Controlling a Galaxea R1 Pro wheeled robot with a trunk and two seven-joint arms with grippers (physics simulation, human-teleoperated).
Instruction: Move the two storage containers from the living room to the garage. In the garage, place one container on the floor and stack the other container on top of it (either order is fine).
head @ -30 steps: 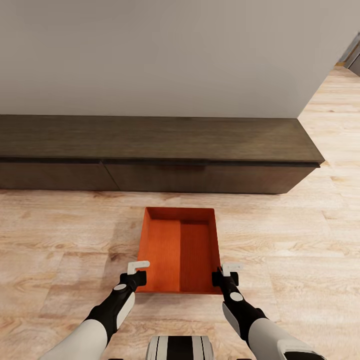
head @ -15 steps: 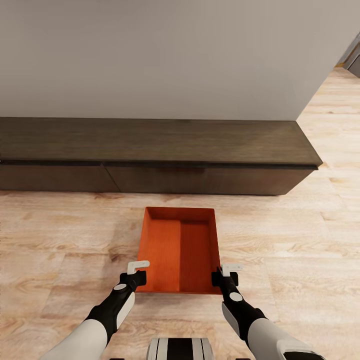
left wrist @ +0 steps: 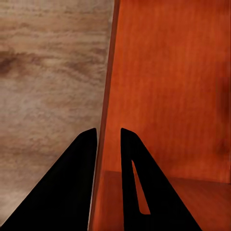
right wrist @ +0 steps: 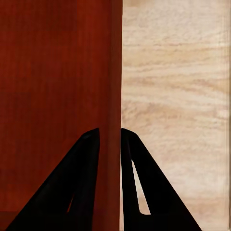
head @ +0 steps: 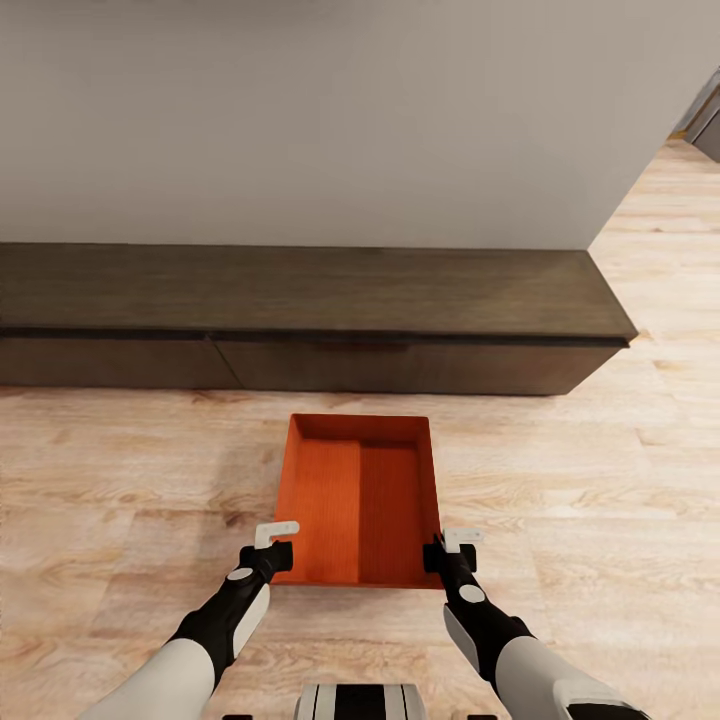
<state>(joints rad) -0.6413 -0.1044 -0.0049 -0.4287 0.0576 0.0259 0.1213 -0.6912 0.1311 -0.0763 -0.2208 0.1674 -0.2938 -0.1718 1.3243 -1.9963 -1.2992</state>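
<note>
One orange-red storage container (head: 360, 495), open-topped and empty, hangs level in front of my trunk over the living room's light wood planks. My left gripper (head: 277, 545) is shut on its near-left wall. My right gripper (head: 448, 548) is shut on its near-right wall. In the left wrist view the black fingers (left wrist: 82, 168) straddle the thin orange wall of the container (left wrist: 168, 86), one inside and one outside. The right wrist view shows the same pinch, with my right gripper (right wrist: 110, 134) on the container's wall (right wrist: 53, 86). The garage is out of view.
A long low dark bench (head: 300, 290) runs along the pale wall (head: 330, 120) just beyond the container. Wood-plank flooring (head: 600, 480) stretches to both sides and past the bench's right end, toward a dark opening (head: 705, 120) at the far right.
The whole picture has shifted: the bench now sits slightly lower and further left, so the camera has moved. The container and both grippers keep the same places relative to me.
</note>
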